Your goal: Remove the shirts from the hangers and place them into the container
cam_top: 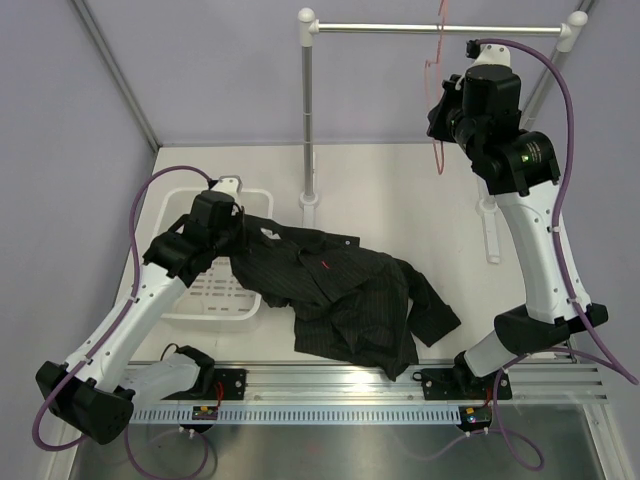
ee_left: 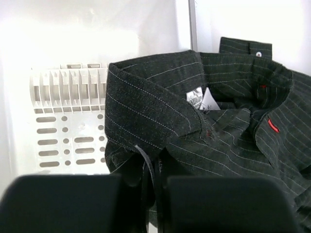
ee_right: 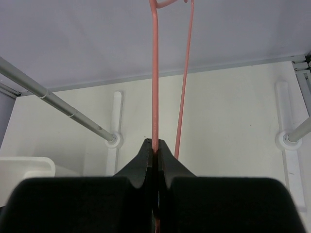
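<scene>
The left pincer (ee_left: 155,180) is pinched narrow on a fold of the black pinstriped shirt (ee_left: 228,141), just below its collar. The collar stands right ahead of the fingers, with the white neck label (ee_left: 195,99) beyond it. To the pincer's left and ahead is the white basket (ee_left: 63,121), and the collar end of the shirt overlaps its right rim. The rest of the shirt lies crumpled on the bench (cam_top: 400,190), to the pincer's right. The right pincer (ee_right: 154,154), raised high, is clamped on a wire of the pink hanger (ee_right: 154,73), which runs up from its fingertips to the rail (cam_top: 440,29) above.
</scene>
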Controlling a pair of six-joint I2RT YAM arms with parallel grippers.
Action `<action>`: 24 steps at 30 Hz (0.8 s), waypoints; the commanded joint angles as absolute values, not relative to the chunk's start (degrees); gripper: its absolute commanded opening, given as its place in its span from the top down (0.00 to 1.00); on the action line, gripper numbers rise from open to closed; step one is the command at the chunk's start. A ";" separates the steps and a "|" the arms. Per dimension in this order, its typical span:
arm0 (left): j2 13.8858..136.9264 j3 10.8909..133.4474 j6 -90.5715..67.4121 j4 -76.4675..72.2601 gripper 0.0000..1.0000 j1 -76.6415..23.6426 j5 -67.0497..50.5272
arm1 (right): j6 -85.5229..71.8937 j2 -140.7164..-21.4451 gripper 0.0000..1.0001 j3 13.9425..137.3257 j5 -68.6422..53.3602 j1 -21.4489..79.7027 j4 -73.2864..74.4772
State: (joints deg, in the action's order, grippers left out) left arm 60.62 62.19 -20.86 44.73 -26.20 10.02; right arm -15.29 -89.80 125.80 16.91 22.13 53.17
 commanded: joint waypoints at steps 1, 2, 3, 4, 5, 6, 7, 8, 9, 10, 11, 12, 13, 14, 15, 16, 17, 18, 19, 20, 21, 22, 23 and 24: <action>60.56 61.96 -19.95 42.10 1.00 -25.84 8.00 | -15.03 -88.95 1.00 124.11 16.08 21.45 49.40; 60.21 62.05 -19.95 42.10 1.00 -25.84 7.56 | -15.20 -88.95 1.00 123.75 16.08 21.45 49.39; 59.77 62.22 -19.95 42.10 1.00 -25.84 7.12 | -15.29 -88.95 1.00 123.49 16.61 21.36 49.57; 59.33 62.40 -19.95 41.84 1.00 -25.93 6.68 | -15.38 -88.77 1.00 122.88 16.79 21.44 50.01; 58.72 63.10 -19.95 41.84 1.00 -25.84 6.07 | -15.38 -88.60 1.00 122.18 16.87 21.45 49.84; 57.58 63.80 -19.95 41.92 1.00 -25.93 5.72 | -15.47 -87.55 1.00 121.38 17.22 21.36 49.31; 56.96 64.59 -19.60 41.84 1.00 -25.84 5.10 | -15.64 -86.84 1.00 119.29 17.40 21.44 48.96; 56.43 66.51 -19.43 41.75 1.00 -25.93 4.14 | -16.08 -86.23 1.00 118.22 17.49 21.45 48.52; 55.29 67.66 -19.42 41.66 1.00 -25.84 3.70 | -16.43 -84.83 1.00 117.26 17.49 21.36 48.17; 54.85 68.81 -18.73 41.31 1.00 -25.84 3.08 | -16.61 -84.12 1.00 115.77 17.75 21.44 47.99; 54.32 70.04 -18.20 40.70 1.00 -25.84 0.99 | -16.87 -83.42 0.99 115.06 17.93 21.45 48.08; 53.79 71.88 -17.76 39.91 1.00 -25.93 0.36 | -16.79 -82.02 0.95 114.35 17.67 21.36 48.08; 53.01 72.85 -16.97 38.77 1.00 -25.93 0.35 | -16.70 -81.22 0.77 112.87 17.41 21.36 47.90; 52.74 73.82 -16.27 38.24 1.00 -25.93 -2.43 | -16.00 -80.34 0.64 112.07 17.32 21.36 47.90; 52.56 75.39 -15.74 37.62 1.00 -25.84 -2.98 | -15.82 -78.50 0.54 111.28 17.49 21.36 47.64; 52.73 76.19 -15.30 37.44 1.00 -25.93 -3.25 | -15.39 -77.53 0.38 109.96 17.84 21.44 47.55; 53.00 77.07 -15.03 37.53 1.00 -25.84 -3.77 | -14.86 -76.56 0.32 109.43 17.67 21.36 47.55; 53.35 78.91 -14.68 37.53 1.00 -25.93 -4.13 | -14.51 -74.55 0.26 108.81 17.49 21.53 47.81; 54.05 79.62 -14.68 37.70 1.00 -25.84 -4.48 | -14.41 -73.57 0.18 108.72 17.58 21.45 48.25; 54.31 80.15 -14.59 37.36 1.00 -25.93 -5.18 | -14.24 -71.65 0.14 108.55 16.53 21.62 48.69; 54.66 81.64 -14.15 37.35 1.00 -25.84 -5.53 | -13.98 -70.67 0.10 108.37 15.65 21.71 49.13; 55.28 82.52 -14.06 37.27 1.00 -25.84 -5.62 | -13.80 -69.79 0.05 108.54 15.04 21.80 49.83; 55.54 83.49 -13.89 37.18 1.00 -25.84 -5.54 | -13.80 -68.13 0.04 108.63 13.64 21.88 50.97; 55.72 84.63 -13.63 37.09 1.00 -25.84 -5.62 | -13.71 -67.33 0.02 108.89 12.14 21.97 51.59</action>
State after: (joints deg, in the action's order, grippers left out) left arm 54.65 80.42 -15.70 41.12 -26.17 -3.09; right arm -15.03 -70.85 108.14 15.73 21.74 49.95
